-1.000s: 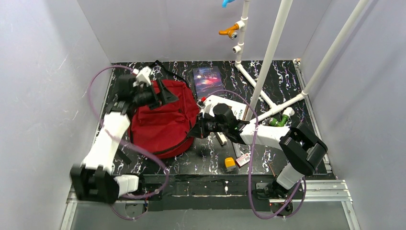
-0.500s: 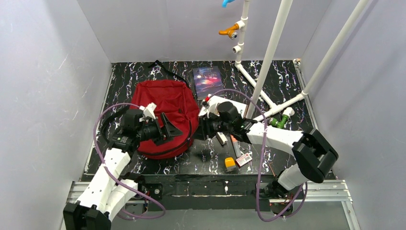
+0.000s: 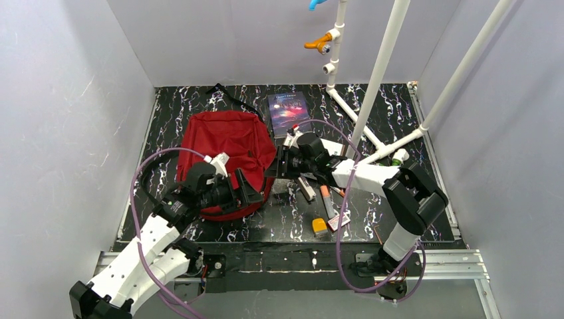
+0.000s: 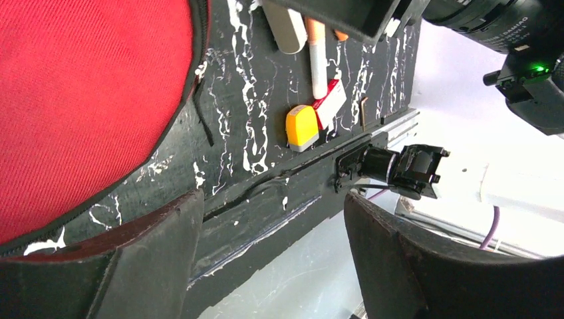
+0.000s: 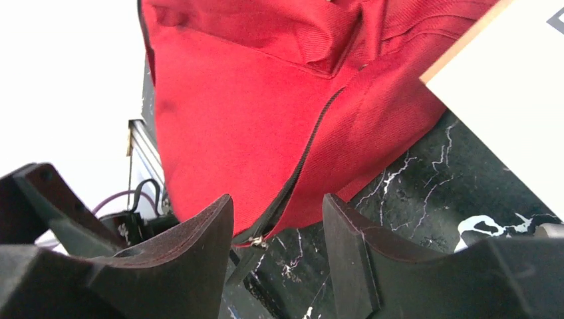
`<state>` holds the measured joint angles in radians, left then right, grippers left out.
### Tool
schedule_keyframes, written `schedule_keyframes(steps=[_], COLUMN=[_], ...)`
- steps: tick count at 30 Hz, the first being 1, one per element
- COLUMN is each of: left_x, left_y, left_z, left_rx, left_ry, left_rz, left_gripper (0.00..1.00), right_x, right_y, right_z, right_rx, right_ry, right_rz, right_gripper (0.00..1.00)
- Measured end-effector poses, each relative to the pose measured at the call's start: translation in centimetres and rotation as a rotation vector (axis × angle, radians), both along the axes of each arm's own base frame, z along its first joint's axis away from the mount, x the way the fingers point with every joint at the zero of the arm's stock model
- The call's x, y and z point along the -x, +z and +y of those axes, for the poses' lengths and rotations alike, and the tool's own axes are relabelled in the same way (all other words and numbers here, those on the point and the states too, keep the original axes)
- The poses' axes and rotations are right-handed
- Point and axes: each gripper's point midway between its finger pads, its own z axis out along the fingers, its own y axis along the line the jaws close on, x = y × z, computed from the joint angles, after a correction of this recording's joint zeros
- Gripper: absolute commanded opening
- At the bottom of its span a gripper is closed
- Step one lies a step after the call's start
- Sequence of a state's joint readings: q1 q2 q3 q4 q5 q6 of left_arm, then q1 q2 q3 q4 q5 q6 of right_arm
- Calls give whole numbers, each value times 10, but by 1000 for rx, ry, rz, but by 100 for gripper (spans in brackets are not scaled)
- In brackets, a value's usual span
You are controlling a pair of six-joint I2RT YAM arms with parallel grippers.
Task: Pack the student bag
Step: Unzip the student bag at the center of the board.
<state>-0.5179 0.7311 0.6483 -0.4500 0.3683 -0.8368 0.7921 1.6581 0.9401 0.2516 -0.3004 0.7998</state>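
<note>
The dark red student bag lies flat at the table's left middle. My left gripper is open and empty, low over the bag's near right edge; in the left wrist view the bag fills the left side. My right gripper is open and empty at the bag's right edge. In the right wrist view my right gripper straddles the bag's black zip, with the metal zip puller between the fingers, close to the left one. The bag fills the upper middle of that view.
A dark blue book lies behind the bag. A white box sits under the right arm. An orange marker, a yellow item, a red-white item and a grey piece lie near the front. White pipes rise at the back right.
My left arm has swung from the bag's far left corner across to its near right edge. My right gripper has shifted slightly farther back along the bag's right edge.
</note>
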Motion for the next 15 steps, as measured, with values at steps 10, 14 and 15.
schedule_keyframes(steps=[10, 14, 15], left_x=[14, 14, 14], left_y=[-22, -25, -25], left_z=[7, 7, 7], left_rx=[18, 13, 13], left_ry=[127, 132, 132], left_rz=[130, 148, 146], left_gripper=[68, 65, 64], right_x=[19, 21, 21], right_y=[-27, -35, -36], right_z=[25, 35, 36], right_rx=[76, 93, 98], right_ry=[-53, -53, -60], right_rz=[72, 80, 87], right_gripper=[35, 1, 1])
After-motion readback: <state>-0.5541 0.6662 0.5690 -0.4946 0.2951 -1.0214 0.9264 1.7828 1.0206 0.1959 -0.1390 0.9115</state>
